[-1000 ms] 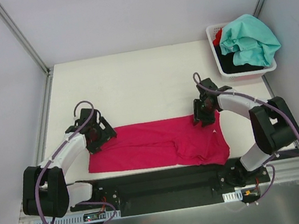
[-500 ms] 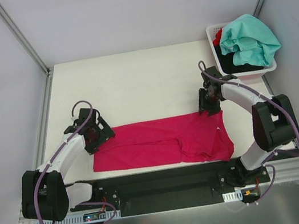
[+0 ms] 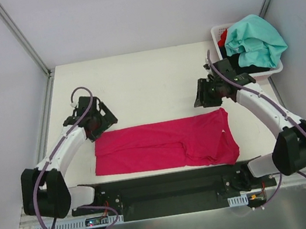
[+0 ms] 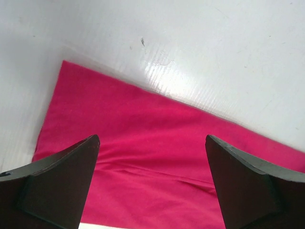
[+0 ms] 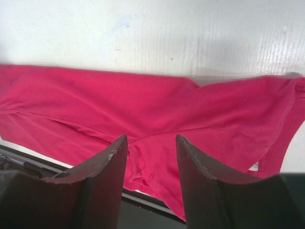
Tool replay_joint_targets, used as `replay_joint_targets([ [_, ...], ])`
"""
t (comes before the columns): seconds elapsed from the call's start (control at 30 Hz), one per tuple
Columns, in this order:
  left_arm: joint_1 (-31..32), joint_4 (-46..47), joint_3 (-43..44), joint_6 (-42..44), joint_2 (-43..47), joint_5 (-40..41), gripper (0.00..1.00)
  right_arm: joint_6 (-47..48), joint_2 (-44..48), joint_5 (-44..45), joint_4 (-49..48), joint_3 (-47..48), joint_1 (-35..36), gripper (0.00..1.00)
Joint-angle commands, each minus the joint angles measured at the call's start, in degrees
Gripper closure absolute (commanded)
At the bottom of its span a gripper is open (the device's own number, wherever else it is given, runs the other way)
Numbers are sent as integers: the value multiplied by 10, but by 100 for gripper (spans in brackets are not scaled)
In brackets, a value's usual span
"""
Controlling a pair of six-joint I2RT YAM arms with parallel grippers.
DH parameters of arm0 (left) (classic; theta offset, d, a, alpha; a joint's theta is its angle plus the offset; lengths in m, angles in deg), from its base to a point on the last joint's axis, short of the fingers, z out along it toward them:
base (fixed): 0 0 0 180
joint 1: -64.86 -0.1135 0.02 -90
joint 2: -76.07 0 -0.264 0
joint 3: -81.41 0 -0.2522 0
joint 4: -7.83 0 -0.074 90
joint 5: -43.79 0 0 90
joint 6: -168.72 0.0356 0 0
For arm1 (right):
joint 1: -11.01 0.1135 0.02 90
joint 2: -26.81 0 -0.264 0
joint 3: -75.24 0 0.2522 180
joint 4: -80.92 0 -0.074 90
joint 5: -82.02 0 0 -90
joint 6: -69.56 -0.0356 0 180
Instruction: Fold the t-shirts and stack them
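Magenta-pink t-shirt (image 3: 164, 147) lies flat on the worktop (image 3: 147, 80) as a long band, and neither tool has hold of it. The left tool (image 3: 98, 120) hangs just beyond the shirt's far left corner with its jaws spread wide and nothing between them. The right tool (image 3: 206, 94) hangs just beyond the far right corner, jaws parted more narrowly, also empty. The right wrist view shows a diagonal crease running across the cloth below. A small white label (image 5: 256, 166) sits near the shirt's right end. Past that end stands the white basket (image 3: 251, 75), holding the teal-mint t-shirt (image 3: 255, 40) over a black one (image 3: 248, 63) and a red one (image 3: 222, 36).

This looks like the let-go after a lengthwise fold. To do it well, both tools should rise straight off so that no finger drags the top layer. They can then come back low on the two corners of one end, pinching every layer, and carry that end over the other with the edges matched.

A second ago both tools sat on the shirt's far edge. Since then they have drawn away past it, the right arm lifting its tool up off the shirt. The cloth has shifted slightly toward its right end, and its far edge lies straighter.
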Motion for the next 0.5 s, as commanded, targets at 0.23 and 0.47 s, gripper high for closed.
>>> replay_joint_targets([
  [0.23, -4, 102, 31, -4, -141, -74, 6, 20, -122, -39, -84, -32, -22, 53],
  [0.47, -22, 97, 20, 4, -146, -16, 6, 29, -126, -36, -82, -34, -39, 53],
])
